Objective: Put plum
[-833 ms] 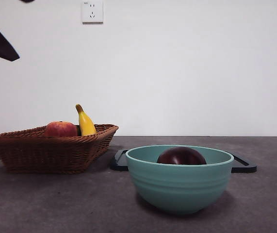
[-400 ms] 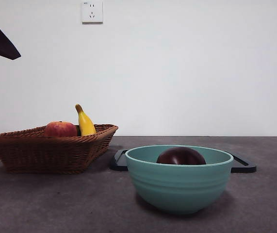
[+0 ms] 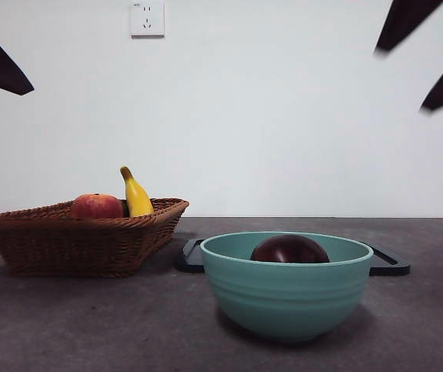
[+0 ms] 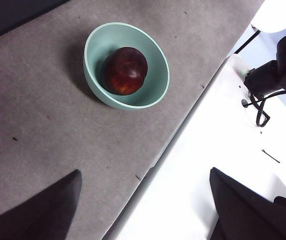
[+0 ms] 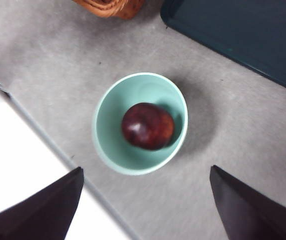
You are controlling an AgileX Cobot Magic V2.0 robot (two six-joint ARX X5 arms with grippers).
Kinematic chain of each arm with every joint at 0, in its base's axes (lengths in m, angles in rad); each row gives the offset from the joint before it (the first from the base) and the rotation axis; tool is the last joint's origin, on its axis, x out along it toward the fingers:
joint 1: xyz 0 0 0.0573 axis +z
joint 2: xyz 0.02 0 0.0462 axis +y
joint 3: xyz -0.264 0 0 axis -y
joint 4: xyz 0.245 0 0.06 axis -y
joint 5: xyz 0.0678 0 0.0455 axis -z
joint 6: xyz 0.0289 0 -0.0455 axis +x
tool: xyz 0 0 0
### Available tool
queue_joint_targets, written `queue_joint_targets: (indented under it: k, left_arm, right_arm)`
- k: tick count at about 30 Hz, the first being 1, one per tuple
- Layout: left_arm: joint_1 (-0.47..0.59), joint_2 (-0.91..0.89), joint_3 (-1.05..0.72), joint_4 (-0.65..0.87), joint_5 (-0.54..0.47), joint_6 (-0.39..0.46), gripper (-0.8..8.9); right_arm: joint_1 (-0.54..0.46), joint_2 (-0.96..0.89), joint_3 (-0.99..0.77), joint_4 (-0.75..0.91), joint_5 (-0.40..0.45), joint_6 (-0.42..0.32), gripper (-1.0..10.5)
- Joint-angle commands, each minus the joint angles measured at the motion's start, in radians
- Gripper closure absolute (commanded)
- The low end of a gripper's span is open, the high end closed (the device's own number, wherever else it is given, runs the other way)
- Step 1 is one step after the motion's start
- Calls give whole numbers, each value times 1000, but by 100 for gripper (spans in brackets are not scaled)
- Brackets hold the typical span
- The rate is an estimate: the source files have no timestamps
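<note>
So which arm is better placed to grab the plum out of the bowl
Right, probably. The right gripper looks nearly straight down on the plum in the teal bowl, jaws open. The left gripper views it from off to one side, over the table edge.

**Your robot: matte black wedges, cabled base**

You see the left pincer (image 4: pixel 143 210) as two broad, flat black jaws tapering to blunt points, with no markings or screws visible. The right pincer (image 5: pixel 144 207) looks the same: plain dark wedges. Your front view shows pointed black tips (image 3: pixel 423 54). A black arm base (image 4: pixel 278 70) carries looping black cables.
</note>
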Motion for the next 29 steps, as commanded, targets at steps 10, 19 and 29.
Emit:
queue_joint_targets:
  k: [10, 19, 29]
  left_arm:
    - [-5, 5, 9, 10, 6, 1, 409]
    - [-5, 5, 9, 10, 6, 1, 409]
    - [-5, 5, 9, 10, 6, 1, 409]
  right_arm:
    - [88, 188, -108, 256, 103, 75, 630]
    - [145, 303, -117, 376, 166, 100, 687]
    - [172, 397, -117, 429, 212, 106, 750]
